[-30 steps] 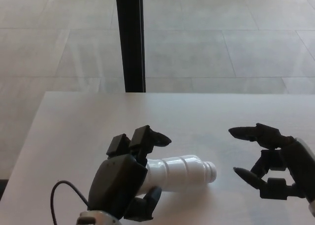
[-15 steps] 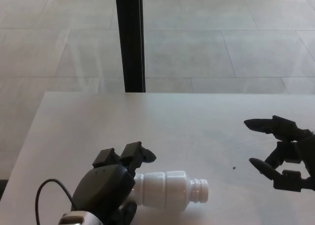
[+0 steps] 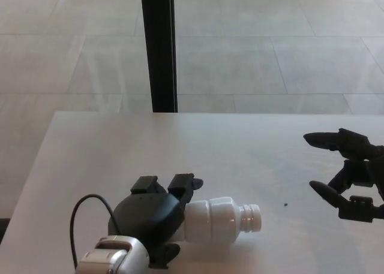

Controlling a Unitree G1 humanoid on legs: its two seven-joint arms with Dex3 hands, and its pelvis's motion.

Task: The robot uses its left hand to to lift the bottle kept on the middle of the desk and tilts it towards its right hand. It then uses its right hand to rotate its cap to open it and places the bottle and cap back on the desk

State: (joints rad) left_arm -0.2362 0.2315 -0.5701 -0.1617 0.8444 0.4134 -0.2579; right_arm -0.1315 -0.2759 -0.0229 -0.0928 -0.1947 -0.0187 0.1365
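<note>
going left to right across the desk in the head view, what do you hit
black cable → left hand, shut on the white bottle → bottle's threaded neck, no cap on it → tiny dark speck → right hand, open

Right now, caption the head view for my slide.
Left hand holds white bottle sideways over desk; right hand open.

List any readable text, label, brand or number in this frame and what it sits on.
None can be read.
Bottle: plain white, no label or print showing, held by the left hand.
Right hand: black, no markings visible.
Desk: bare white surface, no writing.
Black post: no sign on it.
</note>
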